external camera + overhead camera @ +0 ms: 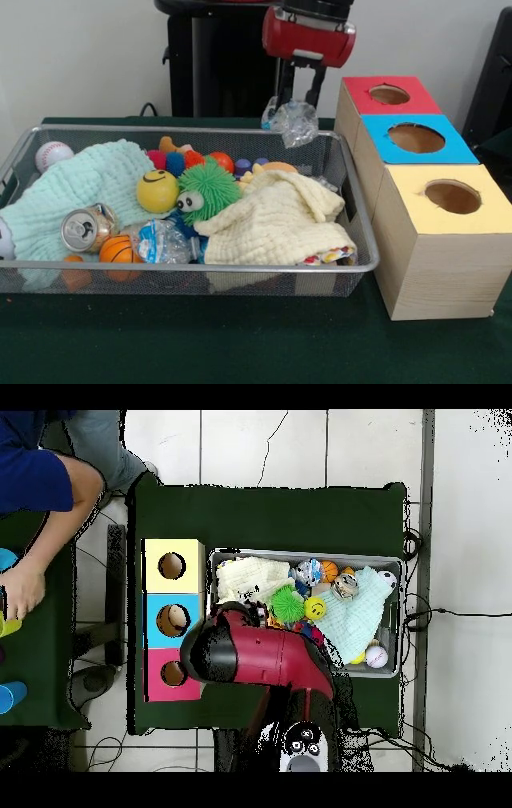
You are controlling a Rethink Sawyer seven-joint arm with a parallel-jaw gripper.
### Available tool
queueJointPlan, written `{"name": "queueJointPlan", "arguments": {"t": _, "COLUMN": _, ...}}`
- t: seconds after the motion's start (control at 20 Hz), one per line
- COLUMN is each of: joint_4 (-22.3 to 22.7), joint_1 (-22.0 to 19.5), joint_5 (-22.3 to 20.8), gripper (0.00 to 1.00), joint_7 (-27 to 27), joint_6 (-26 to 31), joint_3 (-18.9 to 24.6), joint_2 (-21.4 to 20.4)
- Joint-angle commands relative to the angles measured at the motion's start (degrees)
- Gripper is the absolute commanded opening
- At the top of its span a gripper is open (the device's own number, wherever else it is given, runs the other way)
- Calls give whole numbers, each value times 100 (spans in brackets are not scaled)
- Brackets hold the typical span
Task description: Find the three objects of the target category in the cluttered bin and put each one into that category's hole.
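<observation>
Gripper (pixel 298 104) fingers pinched crumpled plastic bottle (pixel 291 120) above bin (pixel 352 200) edge; thin grip risked dropping it short of the holes.

Fingers (pixel 298 94) clamped, arm raised

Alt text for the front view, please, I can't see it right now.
The pincer holds a crumpled plastic bottle above the back edge of a wire bin full of toys and cloths, beside red, blue and yellow boxes with holes.
</observation>
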Motion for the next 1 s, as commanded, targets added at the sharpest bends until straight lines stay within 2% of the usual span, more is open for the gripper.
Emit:
{"name": "queueJointPlan", "arguments": {"t": 0.05, "joint_4": 808, "joint_1": -324, "joint_5": 548, "gripper": 0, "joint_7": 772, "joint_6": 109, "joint_3": 1205, "joint_2": -487}}
{"name": "queueJointPlan", "arguments": {"t": 0.3, "joint_4": 1198, "joint_1": -818, "joint_5": 829, "gripper": 0, "joint_7": 609, "joint_6": -262, "joint_3": 2024, "joint_2": -578}}
{"name": "queueJointPlan", "arguments": {"t": 0.6, "joint_4": 1594, "joint_1": -1351, "joint_5": 1019, "gripper": 0, "joint_7": 656, "joint_6": -592, "joint_3": 2887, "joint_2": -671}}
{"name": "queueJointPlan", "arguments": {"t": 1.0, "joint_4": 1695, "joint_1": -1457, "joint_5": 1067, "gripper": 0, "joint_7": 830, "joint_6": -455, "joint_3": 3154, "joint_2": -839}}
